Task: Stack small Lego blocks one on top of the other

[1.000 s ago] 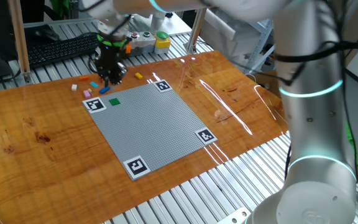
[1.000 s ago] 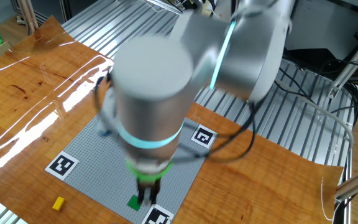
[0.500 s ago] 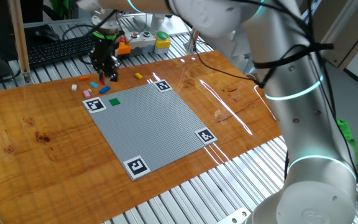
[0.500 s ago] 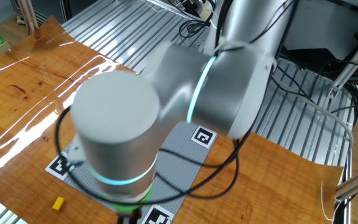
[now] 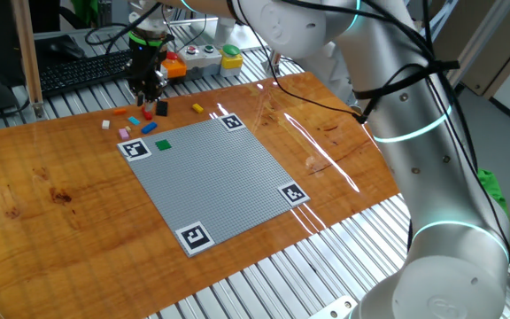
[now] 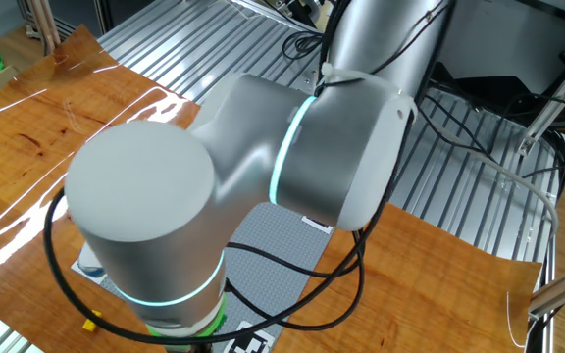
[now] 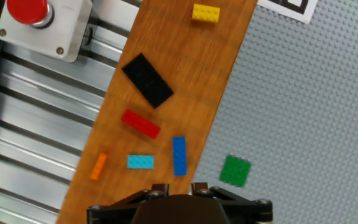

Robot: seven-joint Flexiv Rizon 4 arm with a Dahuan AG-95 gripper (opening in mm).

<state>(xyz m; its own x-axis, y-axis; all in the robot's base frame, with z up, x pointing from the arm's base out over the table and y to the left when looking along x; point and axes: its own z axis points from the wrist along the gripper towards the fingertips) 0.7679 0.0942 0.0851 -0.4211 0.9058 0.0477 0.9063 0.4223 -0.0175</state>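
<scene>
Step in hand: judged to be the pick; the claw (image 5: 148,92) hung above the loose bricks at the far edge of the bench (image 5: 51,190), with nothing seen between its tips.
Next move: probably choosing one loose brick, lining the tips across its narrow sides, descending squarely, then carrying it onto another brick's studs.
Bench: glossy orange-brown wood with visible grain, flat, throwing bright reflections.
Baseplate (image 7: 316,118): matte grey square sheet, finely studded, with black-and-white markers at the corners.
Push button (image 7: 28,10): round red cap on a pale box, off the wood on ribbed metal.
Black brick (image 7: 147,79): long, dark, lying diagonally on the wood.
Green brick (image 7: 235,170): squarish, studded, the only one on the baseplate, near its edge.
Red brick (image 7: 140,123): slim, glossy plastic.
Blue brick (image 7: 179,155): narrow strip, just beside the light-blue brick (image 7: 140,162).
Yellow brick (image 7: 206,13): apart, further along the wood.
Orange brick (image 7: 98,166): smallest sliver.
Claw state: slightly open.
</scene>
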